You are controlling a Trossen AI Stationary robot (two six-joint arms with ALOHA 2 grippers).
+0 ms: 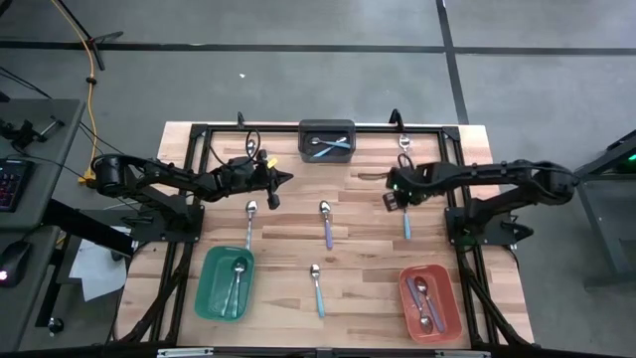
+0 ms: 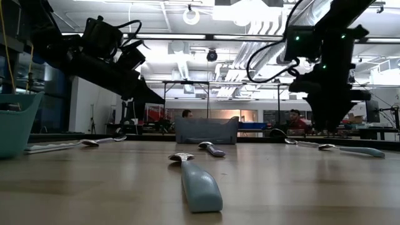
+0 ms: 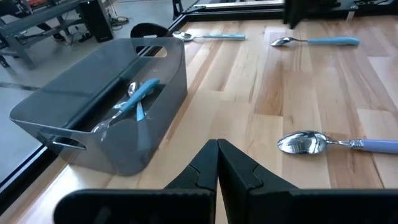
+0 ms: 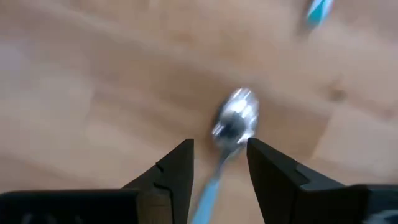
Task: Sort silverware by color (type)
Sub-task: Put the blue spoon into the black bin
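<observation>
Wooden tabletop [image 1: 368, 254] — right gripper [image 4: 219, 163], fingers apart, is above a blue spoon [image 1: 406, 218]; next — squeeze, lift. Left gripper [image 3: 217, 163] waits, closed.

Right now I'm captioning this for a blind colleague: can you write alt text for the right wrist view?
The right gripper points down at a wooden table, its open fingers above a blue-handled spoon. Another blue handle shows at the frame's edge.

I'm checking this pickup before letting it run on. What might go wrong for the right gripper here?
The right gripper, open, is still above the blue-handled spoon; closing near its neck may let the shiny bowl slip or tip. Another spoon lies nearby and might get nudged.
</observation>
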